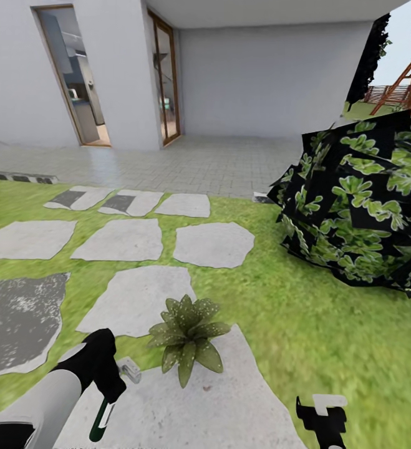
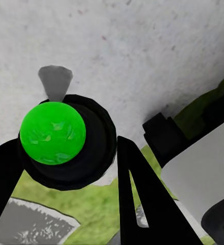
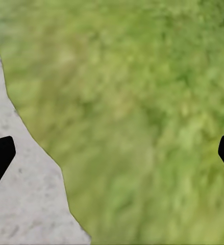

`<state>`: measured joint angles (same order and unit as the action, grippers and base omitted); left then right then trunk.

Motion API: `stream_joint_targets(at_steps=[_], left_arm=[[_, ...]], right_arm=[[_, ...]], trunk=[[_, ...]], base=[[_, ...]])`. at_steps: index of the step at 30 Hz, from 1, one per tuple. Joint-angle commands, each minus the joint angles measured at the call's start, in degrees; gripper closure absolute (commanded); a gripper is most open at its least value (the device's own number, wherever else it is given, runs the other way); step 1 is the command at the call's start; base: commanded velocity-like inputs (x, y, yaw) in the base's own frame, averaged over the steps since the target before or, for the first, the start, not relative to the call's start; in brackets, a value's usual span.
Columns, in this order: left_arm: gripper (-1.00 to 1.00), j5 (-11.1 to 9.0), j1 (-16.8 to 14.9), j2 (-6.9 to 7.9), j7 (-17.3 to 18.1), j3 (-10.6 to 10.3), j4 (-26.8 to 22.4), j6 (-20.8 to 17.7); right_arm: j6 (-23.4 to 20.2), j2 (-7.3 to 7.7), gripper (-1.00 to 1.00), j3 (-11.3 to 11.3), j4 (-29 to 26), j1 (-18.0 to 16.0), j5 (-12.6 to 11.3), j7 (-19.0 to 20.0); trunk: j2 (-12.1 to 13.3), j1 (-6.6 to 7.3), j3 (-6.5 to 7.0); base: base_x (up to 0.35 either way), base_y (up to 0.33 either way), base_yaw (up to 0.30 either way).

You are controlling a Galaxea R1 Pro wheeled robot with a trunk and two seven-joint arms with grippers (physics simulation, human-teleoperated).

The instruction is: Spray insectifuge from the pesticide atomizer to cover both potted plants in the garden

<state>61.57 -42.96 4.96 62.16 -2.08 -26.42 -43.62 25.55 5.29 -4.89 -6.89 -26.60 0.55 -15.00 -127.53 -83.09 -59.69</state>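
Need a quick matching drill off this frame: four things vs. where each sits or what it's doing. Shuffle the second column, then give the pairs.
1. pesticide atomizer
2. potted plant
3. right gripper
4. big dark-leaved bush

A. on the lawn, at the right of the head view
B. open, empty, above the lawn's edge
C. on a grey stepping stone
D. held in the left gripper

Pairs: 1-D, 2-C, 3-B, 4-A

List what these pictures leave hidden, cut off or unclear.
- Head view: potted plant's pot, covered by its own leaves.
- Head view: spray bottle's upper part, covered by the left gripper.
- Head view: right gripper, cut by the bottom edge.
- Right wrist view: grass blurred.
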Motion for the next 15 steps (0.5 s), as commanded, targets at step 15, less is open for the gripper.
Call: stream_joint_targets(at_steps=[15], left_arm=[[1.00,-0.13,-0.01,-0.04,0.42,-0.03,-2.05,-0.42]], right_arm=[[0.03,0.06,-1.00,-0.47,0.07,-0.03,-0.02,-0.46]], trunk=[[-0.02,0.01,-0.05]], base=[[0.000,-0.223,0.004]])
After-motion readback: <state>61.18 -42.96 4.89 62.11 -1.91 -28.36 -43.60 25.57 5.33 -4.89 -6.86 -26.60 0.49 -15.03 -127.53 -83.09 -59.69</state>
